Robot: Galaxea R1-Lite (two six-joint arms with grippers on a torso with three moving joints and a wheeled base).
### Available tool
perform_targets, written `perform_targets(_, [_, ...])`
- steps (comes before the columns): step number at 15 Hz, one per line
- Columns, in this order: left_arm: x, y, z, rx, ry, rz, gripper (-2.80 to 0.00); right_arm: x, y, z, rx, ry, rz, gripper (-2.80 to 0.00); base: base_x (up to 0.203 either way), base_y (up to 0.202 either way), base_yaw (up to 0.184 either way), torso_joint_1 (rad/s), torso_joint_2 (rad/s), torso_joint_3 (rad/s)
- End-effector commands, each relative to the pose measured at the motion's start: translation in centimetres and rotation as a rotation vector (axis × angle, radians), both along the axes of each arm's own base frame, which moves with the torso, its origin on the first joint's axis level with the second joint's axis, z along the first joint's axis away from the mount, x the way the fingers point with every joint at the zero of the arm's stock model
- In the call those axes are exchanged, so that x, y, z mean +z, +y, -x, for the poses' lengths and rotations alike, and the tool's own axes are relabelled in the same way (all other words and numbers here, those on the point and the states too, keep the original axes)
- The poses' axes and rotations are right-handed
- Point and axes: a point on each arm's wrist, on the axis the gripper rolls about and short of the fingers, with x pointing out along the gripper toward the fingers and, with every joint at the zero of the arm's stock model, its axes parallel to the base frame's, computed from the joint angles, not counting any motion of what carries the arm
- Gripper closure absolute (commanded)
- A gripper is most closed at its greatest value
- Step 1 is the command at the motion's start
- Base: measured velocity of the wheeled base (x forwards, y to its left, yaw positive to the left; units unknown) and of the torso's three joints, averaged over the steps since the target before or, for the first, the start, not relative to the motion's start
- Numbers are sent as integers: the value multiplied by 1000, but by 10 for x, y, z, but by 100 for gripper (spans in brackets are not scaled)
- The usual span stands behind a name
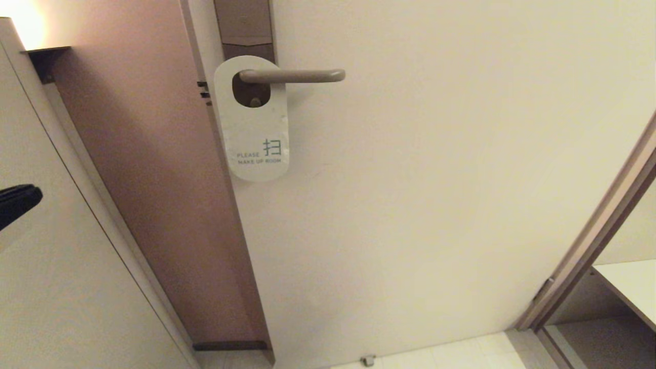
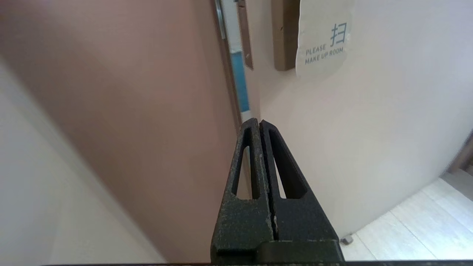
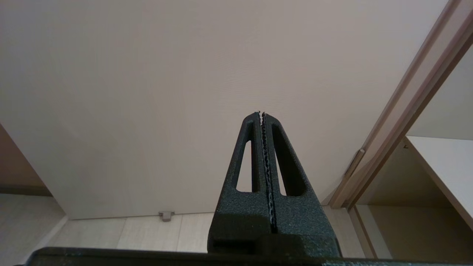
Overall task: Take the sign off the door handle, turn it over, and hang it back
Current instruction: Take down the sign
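Note:
The sign [image 1: 253, 133] hangs by its oval hole on the door handle [image 1: 292, 76], white side out with teal "PLEASE MAKE UP ROOM". The handle is a slim bronze-grey lever on a brown lock plate [image 1: 245, 25]. In the left wrist view the sign's lower end [image 2: 323, 40] shows up the door from my left gripper [image 2: 258, 122], which is shut on nothing and well below and left of the sign. Its black tip [image 1: 20, 201] shows at the head view's left edge. My right gripper [image 3: 261, 113] is shut and empty, pointing at bare door, out of the head view.
The cream door [image 1: 435, 179] stands ajar with a brown panel to its left. A door stop [image 1: 367, 360] sits on the pale floor at the door's foot. A brown frame [image 1: 599, 225] and a white shelf [image 1: 630, 287] lie to the right.

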Motion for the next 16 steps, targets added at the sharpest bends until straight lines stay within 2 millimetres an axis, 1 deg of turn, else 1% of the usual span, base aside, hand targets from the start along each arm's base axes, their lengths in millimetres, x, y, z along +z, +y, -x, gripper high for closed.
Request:
perform_targets(1, [-6,-1,-31,-17,74,-2,0,0,0,0,1,1,1,0,0,0,0,0,0,0])
perform_targets(4, [-7,-4,-54,-129,87,24,0,0,0,0,1,1,1,0,0,0,0,0,0,0])
perform_targets(8, [-9,-5,-84,-158,139,41,0,0,0,0,1,1,1,0,0,0,0,0,0,0])
perform_targets(11, [-13,-6,-108,-200,131,67,0,0,0,0,1,1,1,0,0,0,0,0,0,0])
perform_targets(13, [-12,-9,-120,-259,128,72,0,0,0,0,1,1,1,0,0,0,0,0,0,0])
perform_targets(16, [-15,-14,-131,-288,148,72,0,0,0,0,1,1,1,0,0,0,0,0,0,0])
